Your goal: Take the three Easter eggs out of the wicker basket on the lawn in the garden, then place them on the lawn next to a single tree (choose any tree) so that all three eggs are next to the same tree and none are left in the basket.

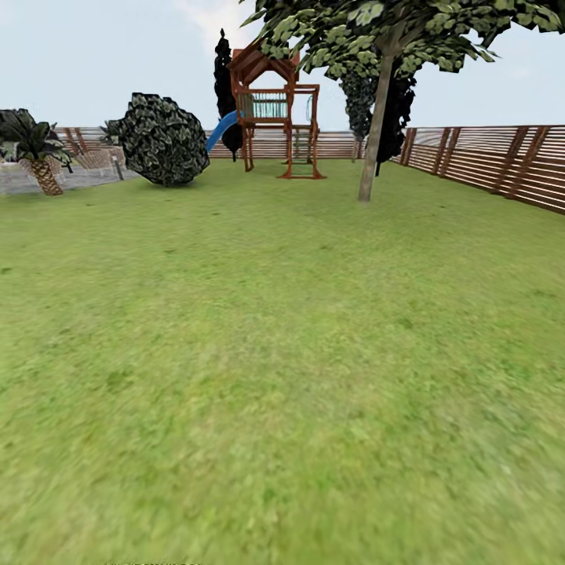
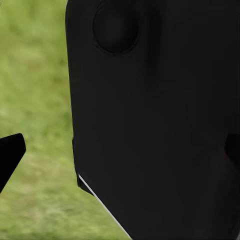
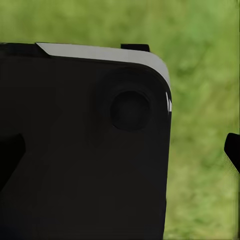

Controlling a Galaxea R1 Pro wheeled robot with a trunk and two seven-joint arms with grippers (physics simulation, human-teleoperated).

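Evidently still in transit, with little of the job to judge by. Far ahead of both grippers, well beyond reach: a leaning tree with a smooth grey-brown trunk and a leafy green crown, standing on the wide lawn of short green grass. Beyond it, a brown slatted wooden fence. Farther off to the left, a red-brown wooden play tower with a blue slide, a tall dark conifer behind, a rounded dark-leaved bush and a short scaly-trunked palm.

Left gripper released: fingertips spread wide to either edge, nothing clasped between them, just a black rounded panel of the robot's own body past them and blurred grass alongside. Right gripper likewise slack and wide, one fingertip dark against the grass, another black body panel with a pale edge beyond, no load in its grasp.

No telling from here where the three yellow painted Easter eggs or the round brown wicker basket lie. Grass at the foot of the trunk seemingly bare of eggs, though too distant to be sure.

Judging by empty grippers and that bare-looking patch: probably nothing delivered yet, or at most an early stage. Left to do, by that reckoning: finding the basket, lifting out each egg, carrying all three to the one trunk, setting them on the grass just beside it.
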